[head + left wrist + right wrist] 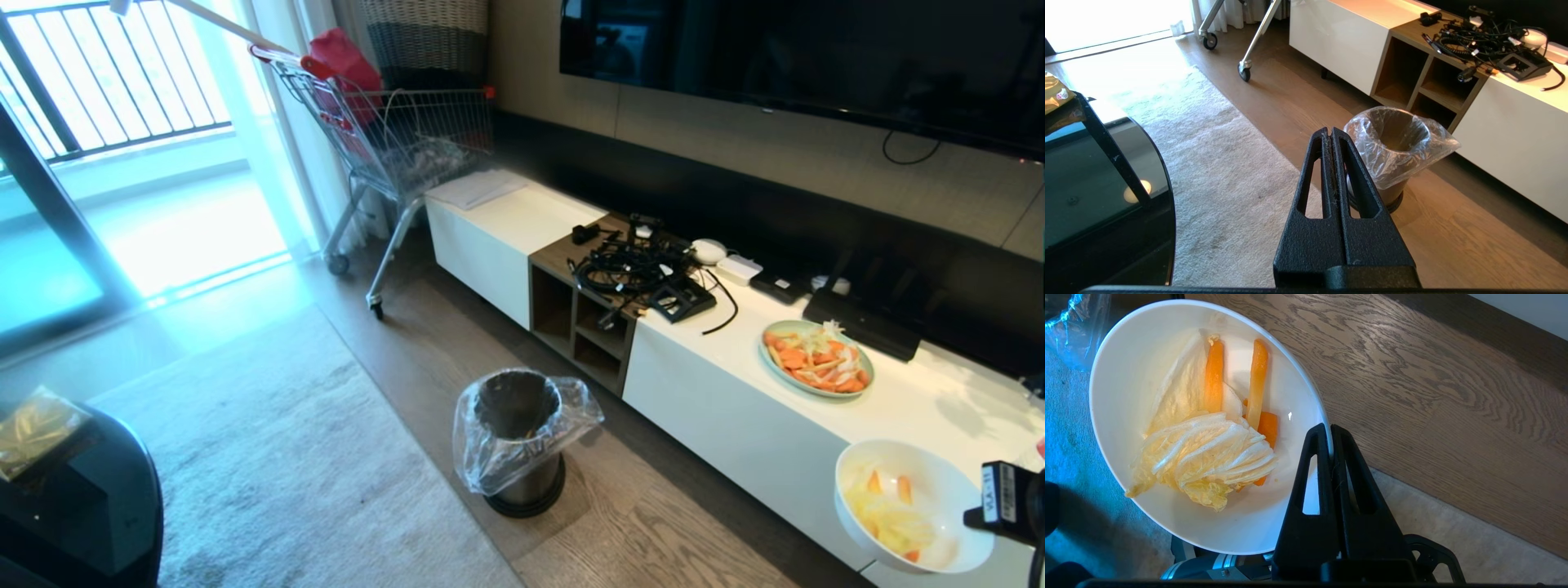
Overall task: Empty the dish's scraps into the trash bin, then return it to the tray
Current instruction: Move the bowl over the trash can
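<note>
Black right gripper (1330, 435): fingers are pressing together on the rim of the dish (1126, 375), one inside the wall, one outside.
Dish: it is hanging in the air over wood floor (1433, 396) and rug (1086, 522), clear of the cabinet top, tilting so its mouth is facing partly sideways.
Scraps (1208, 453): pale-yellow leaf pieces and orange strips are lying against the lower wall of the dish (the orange strips are running lengthwise from the rim toward the bottom).
Trash bin (520, 441): it is standing upright on the floor beside the white cabinet (735, 425), well apart from the dish, its clear liner flaring over the rim.
Green plate (817, 357): it is sitting on the cabinet, holding more orange and pale pieces.
Left gripper (1332, 134): it is hanging fully closed and empty, pointing toward the bin.
</note>
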Robot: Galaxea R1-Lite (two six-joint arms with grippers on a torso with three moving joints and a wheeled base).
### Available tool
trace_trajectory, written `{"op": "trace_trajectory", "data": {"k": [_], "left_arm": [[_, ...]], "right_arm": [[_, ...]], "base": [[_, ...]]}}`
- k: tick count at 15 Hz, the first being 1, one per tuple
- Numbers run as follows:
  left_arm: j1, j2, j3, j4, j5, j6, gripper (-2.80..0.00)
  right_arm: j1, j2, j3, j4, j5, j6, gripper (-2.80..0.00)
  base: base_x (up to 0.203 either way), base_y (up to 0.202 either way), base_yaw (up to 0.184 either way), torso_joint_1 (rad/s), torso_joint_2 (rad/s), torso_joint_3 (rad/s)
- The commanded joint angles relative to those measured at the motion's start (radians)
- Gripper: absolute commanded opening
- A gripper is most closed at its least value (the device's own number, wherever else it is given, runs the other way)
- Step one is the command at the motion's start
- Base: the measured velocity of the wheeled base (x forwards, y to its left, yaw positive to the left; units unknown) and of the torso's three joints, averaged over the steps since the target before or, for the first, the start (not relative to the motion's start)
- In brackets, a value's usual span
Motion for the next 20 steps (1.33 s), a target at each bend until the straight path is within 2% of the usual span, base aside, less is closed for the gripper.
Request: {"op": "trace_trajectory", "data": {"k": [1,9,14,16,20], "left_arm": [[0.000,0.000,0.000,0.000,0.001,0.001,-2.80],[0.000,0.000,0.000,0.000,0.001,-0.001,-2.80],[0.000,0.000,0.000,0.000,0.001,-0.001,-2.80],[0.000,0.000,0.000,0.000,0.001,-0.001,-2.80],[0.000,0.000,0.000,0.000,0.001,-0.001,-2.80]], "right_arm": [[0.000,0.001,-0.003,0.001,-0.002,-0.007,-2.80],[0.000,0.001,-0.019,-0.015,-0.001,-0.034,-2.80],[0.010,0.003,-0.063,-0.047,0.007,-0.114,-2.80],[0.031,0.005,-0.088,-0.071,0.008,-0.138,-2.80],[0.138,0.019,-0.136,-0.078,0.007,-0.141,-2.80]], "base": [[0.000,0.000,0.000,0.000,0.00,0.000],[0.000,0.000,0.000,0.000,0.00,-0.043],[0.000,0.000,0.000,0.002,0.00,-0.186],[0.000,0.000,0.000,0.003,0.00,-0.202],[0.000,0.000,0.000,0.004,0.00,-0.195]]}}
